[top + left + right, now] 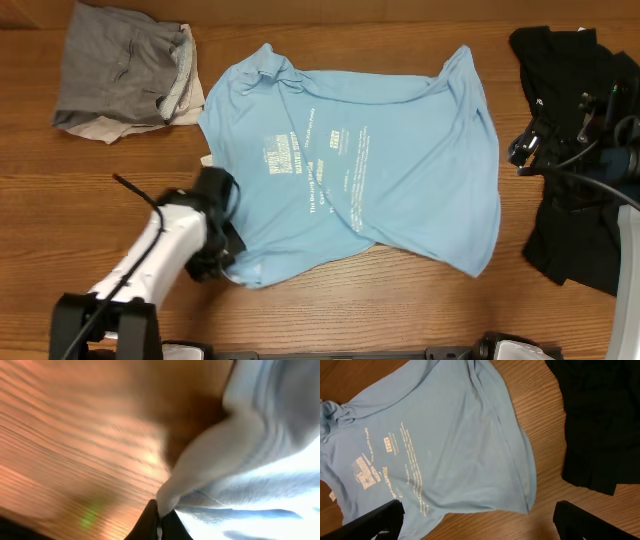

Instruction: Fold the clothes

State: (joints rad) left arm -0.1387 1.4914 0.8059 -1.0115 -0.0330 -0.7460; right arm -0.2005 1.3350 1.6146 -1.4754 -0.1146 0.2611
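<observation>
The light blue T-shirt [380, 160] lies spread face up in the middle of the wooden table, its pale lettering showing. My left gripper [222, 262] is at the shirt's near-left corner. In the left wrist view its dark fingers [172, 527] are shut on a pinched fold of the blue fabric [210, 465], which rises off the wood. My right gripper [525, 150] hangs at the right, above the edge of a black garment [570, 230]. It stands wide open [477, 520], with nothing between its fingers, past the shirt's [445, 435] right hem.
A pile of grey and beige clothes [120, 70] sits at the back left corner. The black garment [600, 420] covers the right side of the table. Bare wood [400, 310] runs along the front edge, between the shirt and the arm bases.
</observation>
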